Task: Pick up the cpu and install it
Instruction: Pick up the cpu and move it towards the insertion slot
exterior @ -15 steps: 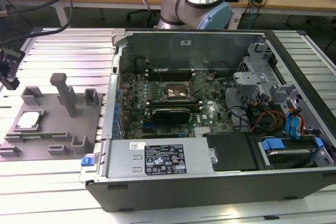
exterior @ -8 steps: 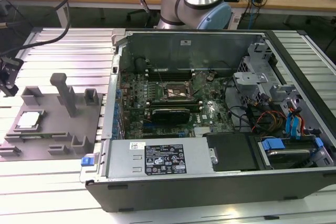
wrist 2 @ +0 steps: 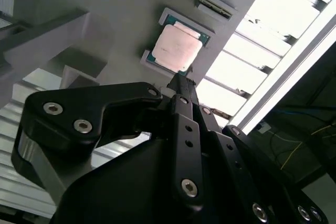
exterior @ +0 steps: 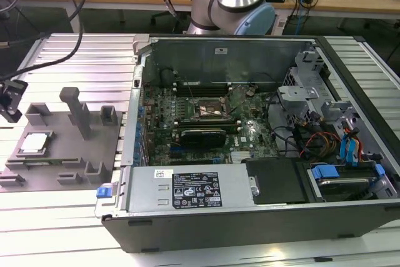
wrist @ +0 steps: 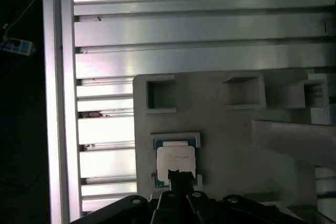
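Observation:
The cpu [exterior: 34, 143], a small pale square chip, lies flat in a recess of the grey moulded tray [exterior: 70, 149] on the exterior view's left. My gripper [exterior: 13, 109] hangs a little above the tray's outer edge, up and to the left of the chip. In both wrist views its black fingers run together to one narrow tip, shut and holding nothing. That gripper tip [wrist 2: 180, 80] points at the cpu [wrist 2: 177, 48], and in the first wrist view the gripper [wrist: 180, 173] overlaps the near edge of the cpu [wrist: 176, 157]. The dark metal-framed socket [exterior: 210, 109] sits on the motherboard.
An open computer case [exterior: 250, 211] lies on the slatted aluminium table [exterior: 56, 229], with a power supply, drive cages and cables inside. Upright posts [exterior: 77, 112] and blocks rise from the tray beside the chip. The arm's base [exterior: 234, 4] stands behind the case.

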`<state>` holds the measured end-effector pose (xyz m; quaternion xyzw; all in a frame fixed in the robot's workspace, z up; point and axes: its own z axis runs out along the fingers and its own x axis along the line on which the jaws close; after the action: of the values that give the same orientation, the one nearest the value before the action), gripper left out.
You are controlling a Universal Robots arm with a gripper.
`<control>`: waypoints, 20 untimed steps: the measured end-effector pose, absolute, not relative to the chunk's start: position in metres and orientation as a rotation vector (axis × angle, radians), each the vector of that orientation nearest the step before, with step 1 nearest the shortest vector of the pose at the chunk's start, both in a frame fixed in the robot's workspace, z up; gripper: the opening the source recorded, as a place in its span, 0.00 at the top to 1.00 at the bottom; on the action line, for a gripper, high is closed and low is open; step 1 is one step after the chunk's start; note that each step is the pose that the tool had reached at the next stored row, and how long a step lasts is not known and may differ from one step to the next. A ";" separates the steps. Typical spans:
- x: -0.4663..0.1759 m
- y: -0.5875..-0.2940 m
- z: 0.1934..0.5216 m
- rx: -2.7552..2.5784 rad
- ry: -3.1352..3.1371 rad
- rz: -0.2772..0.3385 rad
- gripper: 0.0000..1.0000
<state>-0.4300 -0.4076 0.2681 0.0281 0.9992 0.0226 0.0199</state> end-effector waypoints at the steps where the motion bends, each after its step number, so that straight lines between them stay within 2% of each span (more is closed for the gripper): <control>1: -0.430 -0.408 0.266 0.086 3.100 0.070 0.89; 20: -0.429 -0.414 0.225 0.046 3.104 0.070 0.89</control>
<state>-0.4293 -0.4144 0.2252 0.0148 0.9995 0.0224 0.0182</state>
